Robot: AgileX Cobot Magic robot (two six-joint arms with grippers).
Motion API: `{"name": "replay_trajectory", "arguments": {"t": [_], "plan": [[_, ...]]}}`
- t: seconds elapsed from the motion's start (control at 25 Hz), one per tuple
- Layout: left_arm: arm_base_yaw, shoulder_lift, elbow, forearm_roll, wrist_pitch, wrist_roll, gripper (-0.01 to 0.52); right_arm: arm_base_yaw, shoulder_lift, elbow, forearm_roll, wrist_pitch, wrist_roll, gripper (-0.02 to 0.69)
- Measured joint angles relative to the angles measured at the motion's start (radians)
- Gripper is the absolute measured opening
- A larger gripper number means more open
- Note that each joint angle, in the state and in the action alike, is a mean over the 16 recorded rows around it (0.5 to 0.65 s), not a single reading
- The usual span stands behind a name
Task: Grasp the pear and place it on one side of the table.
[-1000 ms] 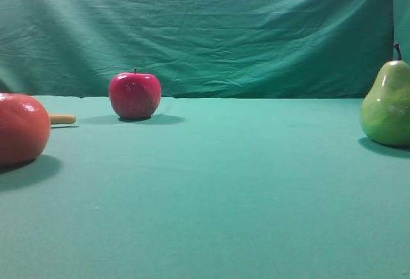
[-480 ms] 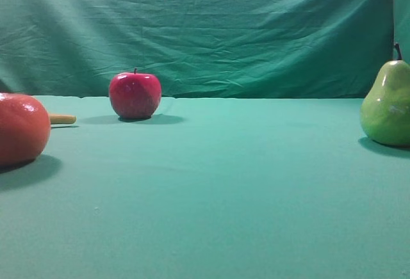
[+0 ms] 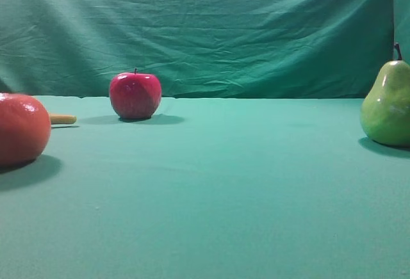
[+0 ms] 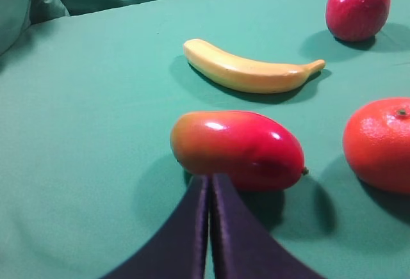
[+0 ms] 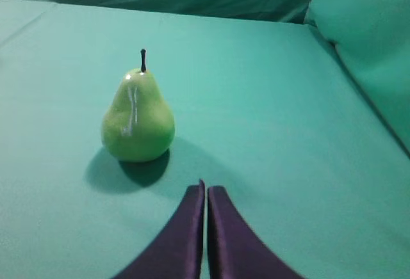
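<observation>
The yellow-green pear (image 3: pixel 387 104) stands upright at the right edge of the teal table (image 3: pixel 224 183), its dark stem up. In the right wrist view the pear (image 5: pixel 138 118) stands ahead and to the left of my right gripper (image 5: pixel 206 189), which is shut and empty, apart from the fruit. My left gripper (image 4: pixel 210 180) is shut too, empty, its tips just short of a red mango (image 4: pixel 237 149). Neither gripper shows in the exterior view.
A red apple (image 3: pixel 134 95) stands at the back left. A large orange-red fruit (image 3: pixel 22 128) sits at the left edge, with a banana (image 4: pixel 246 71) tip behind it. Wrinkled backdrop cloth (image 3: pixel 205 29) closes the rear; cloth rises at the right (image 5: pixel 365 29).
</observation>
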Motion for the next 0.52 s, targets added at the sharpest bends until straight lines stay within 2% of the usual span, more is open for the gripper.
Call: {"name": "replay_trajectory", "arguments": {"t": [0.52], "plan": [[0.0,0.0,0.0,0.0,0.0,0.0,0.0,0.0,0.0,0.0,-0.006,0.002,-0.002,0.0]]}}
